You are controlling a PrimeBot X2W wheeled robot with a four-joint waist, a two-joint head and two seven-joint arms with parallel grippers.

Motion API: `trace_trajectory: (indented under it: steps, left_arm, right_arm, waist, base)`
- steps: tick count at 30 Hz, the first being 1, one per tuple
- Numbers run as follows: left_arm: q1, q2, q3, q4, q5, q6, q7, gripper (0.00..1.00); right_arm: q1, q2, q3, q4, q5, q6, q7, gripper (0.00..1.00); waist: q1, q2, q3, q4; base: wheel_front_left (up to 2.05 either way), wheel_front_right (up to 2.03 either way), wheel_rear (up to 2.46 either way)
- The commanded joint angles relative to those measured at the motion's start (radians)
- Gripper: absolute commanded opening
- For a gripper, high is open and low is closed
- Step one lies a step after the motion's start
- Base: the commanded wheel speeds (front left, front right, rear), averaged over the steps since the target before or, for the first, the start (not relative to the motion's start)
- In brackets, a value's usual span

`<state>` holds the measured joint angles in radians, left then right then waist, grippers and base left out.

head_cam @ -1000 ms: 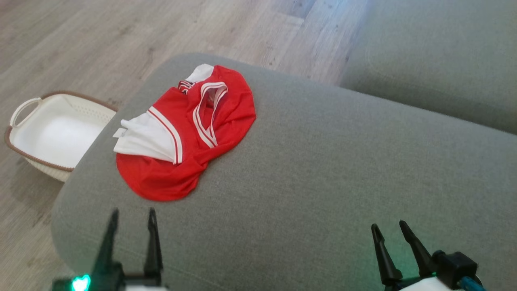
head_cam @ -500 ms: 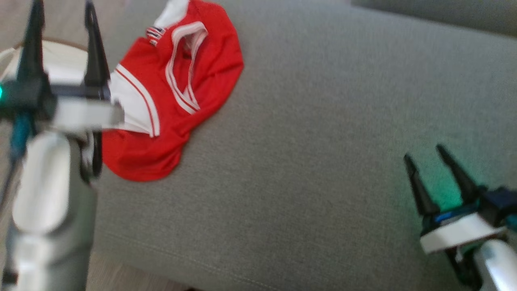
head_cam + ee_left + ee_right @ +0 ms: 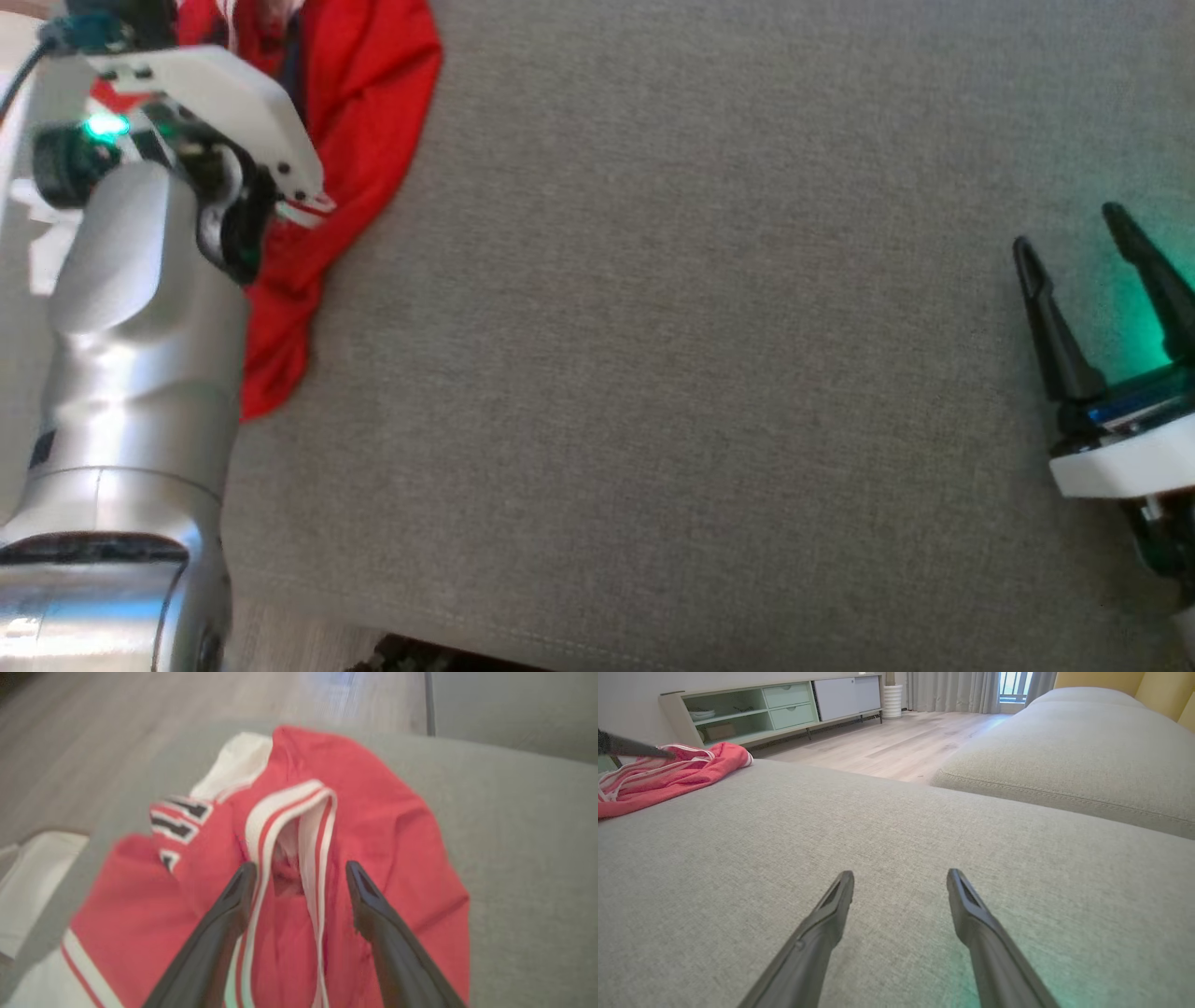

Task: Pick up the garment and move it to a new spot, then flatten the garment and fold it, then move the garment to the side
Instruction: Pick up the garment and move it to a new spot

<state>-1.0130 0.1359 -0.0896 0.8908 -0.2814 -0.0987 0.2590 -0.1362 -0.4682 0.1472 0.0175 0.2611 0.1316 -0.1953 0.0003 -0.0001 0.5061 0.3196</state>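
The garment [image 3: 397, 826] is a crumpled red jersey with white striped trim, lying on the grey sofa cushion [image 3: 653, 327]. In the head view the garment [image 3: 373, 112] sits at the top left, partly hidden by my silver left forearm [image 3: 140, 308]. My left gripper [image 3: 301, 868] is open just above the garment's white-striped neck opening, one finger on each side of it, holding nothing. My right gripper [image 3: 1067, 229] is open over bare cushion at the right, far from the garment. In the right wrist view the right gripper [image 3: 900, 876] is empty and the garment [image 3: 668, 777] lies far left.
A second grey cushion [image 3: 1064, 751] lies beyond a gap to the right. A white basket [image 3: 32, 882] stands on the wooden floor [image 3: 93, 742] left of the cushion. A low cabinet [image 3: 775, 709] lines the far wall. The cushion's front edge [image 3: 420, 625] is close.
The head camera has tipped down and shifted, so the whole picture moved. My left arm has reached forward and now hovers over the garment. Both grippers stayed open.
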Motion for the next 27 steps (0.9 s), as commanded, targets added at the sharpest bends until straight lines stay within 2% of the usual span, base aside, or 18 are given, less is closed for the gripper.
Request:
trace_trajectory:
  steps: [1, 5, 6, 7, 8, 13, 19, 27]
  left_arm:
    - [-0.028, 0.048, 0.042, 0.047, -0.031, -0.008, 0.027, 1.0]
    - [-0.036, 0.059, 0.04, 0.161, -0.042, -0.014, 0.015, 1.0]
    - [-0.037, 0.061, 0.038, 0.181, -0.043, -0.016, 0.005, 0.77]
    - [-0.04, 0.063, 0.036, 0.196, -0.044, -0.018, -0.011, 0.15]
    - [-0.045, 0.066, 0.032, 0.206, -0.043, -0.02, -0.031, 0.0]
    - [-0.079, 0.086, 0.008, 0.225, -0.029, -0.025, -0.125, 0.0]
    - [-0.153, 0.114, -0.022, 0.229, -0.019, -0.03, -0.238, 0.0]
    - [-0.226, 0.142, -0.136, 0.151, -0.045, -0.032, -0.275, 0.0]
  right_arm:
    - [0.004, -0.017, -0.003, -0.046, 0.005, -0.001, 0.01, 1.0]
    - [0.009, -0.009, -0.019, -0.07, 0.015, -0.001, 0.02, 1.0]
    - [0.009, -0.008, -0.021, -0.074, 0.015, -0.001, 0.021, 1.0]
    - [0.009, -0.007, -0.023, -0.076, 0.014, -0.001, 0.021, 1.0]
    - [0.009, -0.005, -0.024, -0.077, 0.013, -0.001, 0.022, 1.0]
    - [0.009, 0.005, -0.015, -0.065, 0.009, -0.001, 0.013, 1.0]
    - [-0.017, 0.052, 0.044, -0.005, 0.012, -0.001, -0.021, 1.0]
    - [-0.035, 0.156, 0.102, 0.11, 0.034, -0.001, -0.062, 1.0]
  waist:
    - [-0.0003, 0.0001, 0.043, -0.031]
    - [-0.0003, 0.0001, 0.055, -0.044]
    - [-0.0003, 0.0001, 0.055, -0.045]
    - [-0.0003, 0.0001, 0.055, -0.047]
    - [-0.0003, 0.0001, 0.052, -0.048]
    - [-0.0003, 0.0001, 0.022, -0.045]
    - [-0.0003, 0.0001, -0.083, -0.06]
    - [-0.0003, 0.0001, -0.271, -0.157]
  base:
    - [0.0, 0.0, 0.0]
    - [0.0, 0.0, 0.0]
    - [0.0, 0.0, 0.0]
    - [0.0, 0.0, 0.0]
    - [0.0, 0.0, 0.0]
    - [0.0, 0.0, 0.0]
    - [0.0, 0.0, 0.0]
    - [0.0, 0.0, 0.0]
